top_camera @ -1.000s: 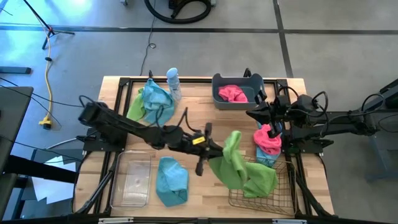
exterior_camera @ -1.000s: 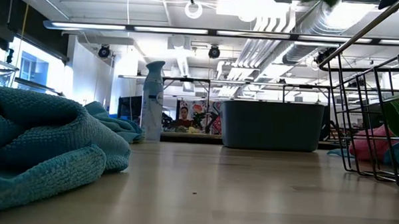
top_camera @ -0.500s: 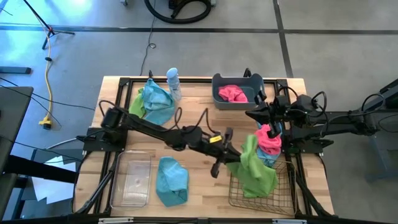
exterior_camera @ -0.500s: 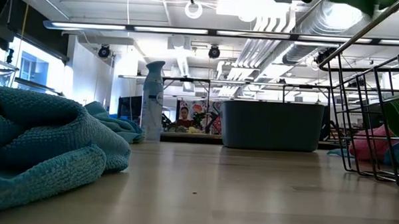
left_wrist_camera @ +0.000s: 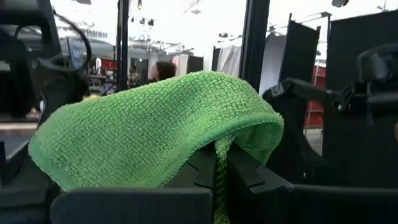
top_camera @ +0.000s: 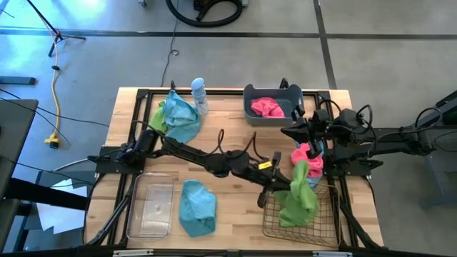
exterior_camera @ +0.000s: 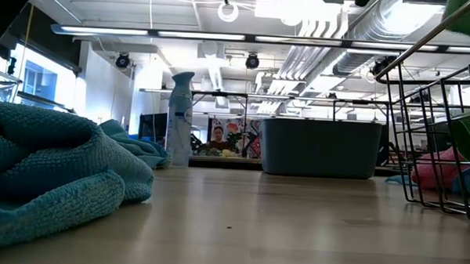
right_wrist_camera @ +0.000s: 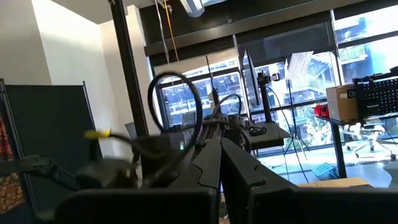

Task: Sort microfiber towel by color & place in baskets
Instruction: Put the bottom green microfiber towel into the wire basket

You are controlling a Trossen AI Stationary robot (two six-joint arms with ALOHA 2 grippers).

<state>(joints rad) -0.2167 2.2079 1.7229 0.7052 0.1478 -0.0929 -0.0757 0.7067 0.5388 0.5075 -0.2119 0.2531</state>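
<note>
Left gripper [top_camera: 285, 187], right of frame centre in the high view, clenched on a lime green towel [top_camera: 298, 194] that hangs limp over the wire-mesh basket [top_camera: 280, 223] at lower right. The cloth drapes over the fingers [left_wrist_camera: 205, 171], suggesting it is light, soft and non-slippery; a pinch at any raised fold should hold. Right gripper [top_camera: 287, 131], at right, closed on nothing, waits above a pink towel [top_camera: 305, 158]. Teal towel [top_camera: 196, 207] lies at lower centre.
</note>
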